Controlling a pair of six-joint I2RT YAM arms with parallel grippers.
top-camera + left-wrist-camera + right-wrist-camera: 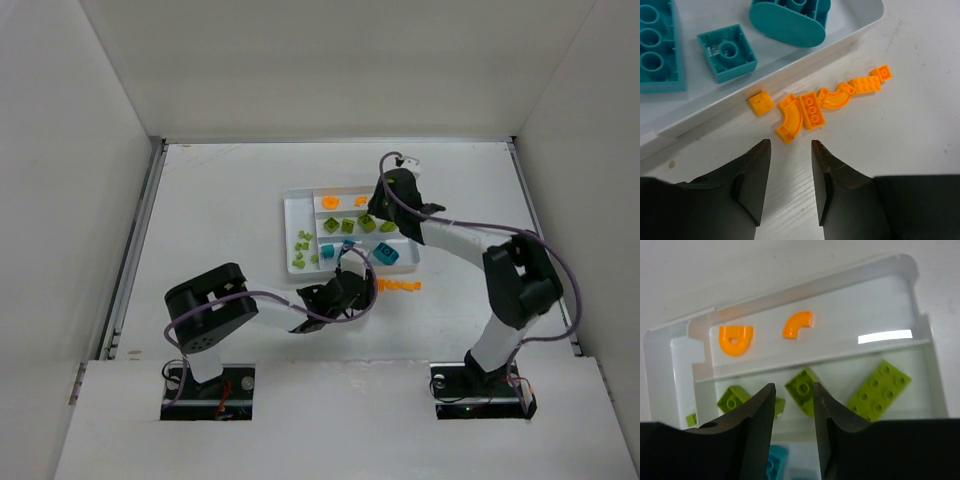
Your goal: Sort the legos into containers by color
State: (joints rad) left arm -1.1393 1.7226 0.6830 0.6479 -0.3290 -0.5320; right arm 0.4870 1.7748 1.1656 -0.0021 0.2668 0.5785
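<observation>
Left wrist view: left jaws parted, empty; orange bricks (pixel 812 107) lie just ahead on the worktop (pixel 900 150), row crosswise along the tray (pixel 790 70) wall (left arm nearer). Right jaws parted, seemingly empty.

The tray (pixel 805 290) is plain white, and so is the bench (pixel 900 150). The loose legos (pixel 811 111) on the bench are all a bright, yellowish orange. Inside the tray, the teal-blue legos (pixel 727 52) lie in one section and the lime green legos (pixel 880 390) in two others. Two more orange pieces (pixel 735 339) lie in the section beyond the green. The left claw (pixel 790 145) and the right claw (pixel 793 387) are matt black. The left arm (pixel 268 305) and the right arm (pixel 455 233) have white links and black joints.
</observation>
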